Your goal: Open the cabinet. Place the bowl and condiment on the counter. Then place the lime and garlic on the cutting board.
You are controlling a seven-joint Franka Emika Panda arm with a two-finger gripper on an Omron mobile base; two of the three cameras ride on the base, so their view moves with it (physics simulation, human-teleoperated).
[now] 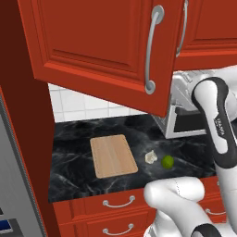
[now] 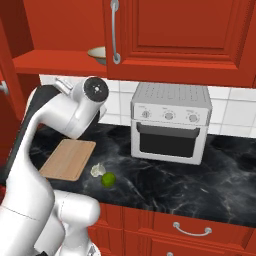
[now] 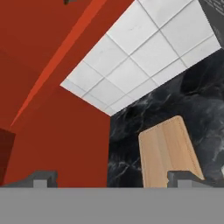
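While its left door (image 1: 104, 51) hangs swung outward over the worktop, the red-orange wooden wall cabinet (image 2: 170, 35) with raised-panel doors and long curved silver handles stands open on that side, its red shelf (image 2: 60, 62) visible in the right base view; the right door is closed. Below it runs the black marble-look desk (image 1: 74, 134) with white veining, backed by white wall tiles (image 3: 140, 57) and fronted by red drawers (image 1: 115, 210) with small silver handles. A silver-grey boxy toaster oven (image 2: 171, 122) with three knobs stands against the back edge of the desk, under the closed door. The white robot arm (image 2: 35, 150) with dark joints rises in front of the desk's left part, its wrist lifted toward the open side of the cabinet. A flat rectangular light tan wooden cutting board (image 1: 113, 155) with rounded corners lies toward the desk's left end, nearer the front edge than the back. A wide shallow cream-beige bowl (image 2: 98, 54) sits on the cabinet shelf, partly hidden behind the closed door's edge. Right of the board, near the front edge, lie a small lumpy off-white garlic bulb (image 1: 151, 157) and, just beside it, a small round bright green lime (image 1: 167, 161). The dark fingers (image 3: 43, 178) are spread wide apart, nothing between them, with the board's end showing beyond them in the hand view.
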